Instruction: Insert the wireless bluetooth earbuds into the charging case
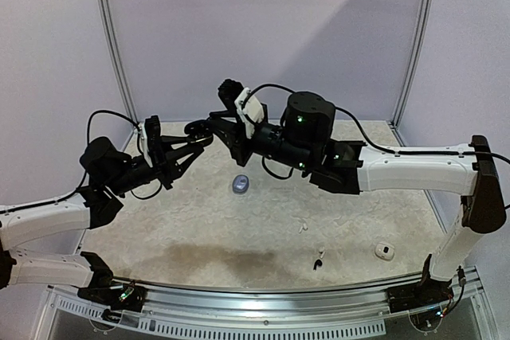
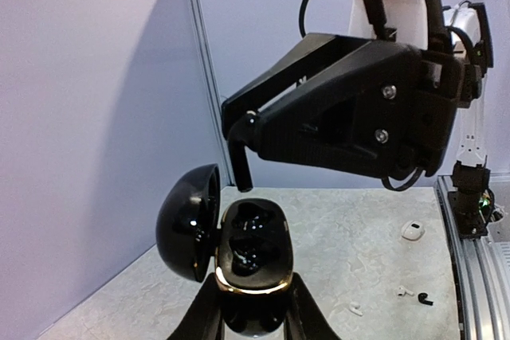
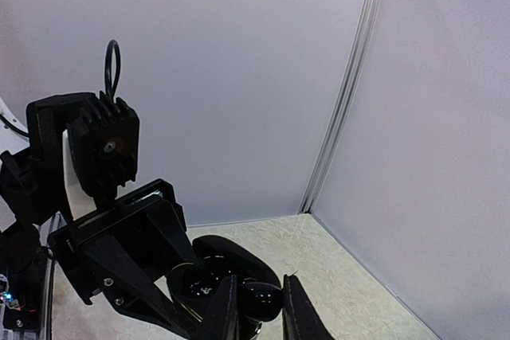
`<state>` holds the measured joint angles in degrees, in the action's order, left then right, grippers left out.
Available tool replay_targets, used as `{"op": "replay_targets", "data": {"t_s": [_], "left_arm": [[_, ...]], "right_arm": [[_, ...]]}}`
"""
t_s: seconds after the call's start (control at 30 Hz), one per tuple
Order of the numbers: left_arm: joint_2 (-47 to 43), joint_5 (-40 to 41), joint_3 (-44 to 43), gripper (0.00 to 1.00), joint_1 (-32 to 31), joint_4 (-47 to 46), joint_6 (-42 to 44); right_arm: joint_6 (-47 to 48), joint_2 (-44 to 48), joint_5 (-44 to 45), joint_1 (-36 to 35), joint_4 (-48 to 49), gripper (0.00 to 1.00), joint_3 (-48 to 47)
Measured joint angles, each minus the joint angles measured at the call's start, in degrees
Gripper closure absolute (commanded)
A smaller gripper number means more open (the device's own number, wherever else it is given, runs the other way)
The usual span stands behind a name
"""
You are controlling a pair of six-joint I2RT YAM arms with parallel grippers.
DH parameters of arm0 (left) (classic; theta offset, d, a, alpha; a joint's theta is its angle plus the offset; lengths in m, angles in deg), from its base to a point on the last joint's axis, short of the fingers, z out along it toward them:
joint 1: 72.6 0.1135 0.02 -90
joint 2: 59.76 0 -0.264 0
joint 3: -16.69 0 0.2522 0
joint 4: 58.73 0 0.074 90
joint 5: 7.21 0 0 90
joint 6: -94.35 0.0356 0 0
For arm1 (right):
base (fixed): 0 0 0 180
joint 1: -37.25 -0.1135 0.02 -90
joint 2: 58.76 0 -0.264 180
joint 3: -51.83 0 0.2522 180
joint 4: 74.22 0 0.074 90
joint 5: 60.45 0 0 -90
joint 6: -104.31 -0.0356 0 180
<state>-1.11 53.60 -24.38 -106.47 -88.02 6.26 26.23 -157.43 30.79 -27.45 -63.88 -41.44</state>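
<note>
My left gripper is shut on the base of a glossy black charging case with a gold rim. It holds the case in the air with the lid swung open to the left. My right gripper is shut on a shiny black earbud. The earbud's stem hangs just above the far edge of the case's wells. In the top view both grippers meet above the table's back left, with the case between them.
On the table lie a grey-blue case, a white case, a white earbud and another earbud. The left wrist view shows the white case and loose earbuds. Walls enclose the back and sides.
</note>
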Motion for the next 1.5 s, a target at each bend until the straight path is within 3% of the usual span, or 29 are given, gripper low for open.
{"op": "replay_targets", "data": {"t_s": [1.5], "left_arm": [[0.3,2.6,0.0,1.00,-0.3,0.1,1.5]], "right_arm": [[0.5,-1.9,1.2,0.0,1.6,1.00,0.3]]}}
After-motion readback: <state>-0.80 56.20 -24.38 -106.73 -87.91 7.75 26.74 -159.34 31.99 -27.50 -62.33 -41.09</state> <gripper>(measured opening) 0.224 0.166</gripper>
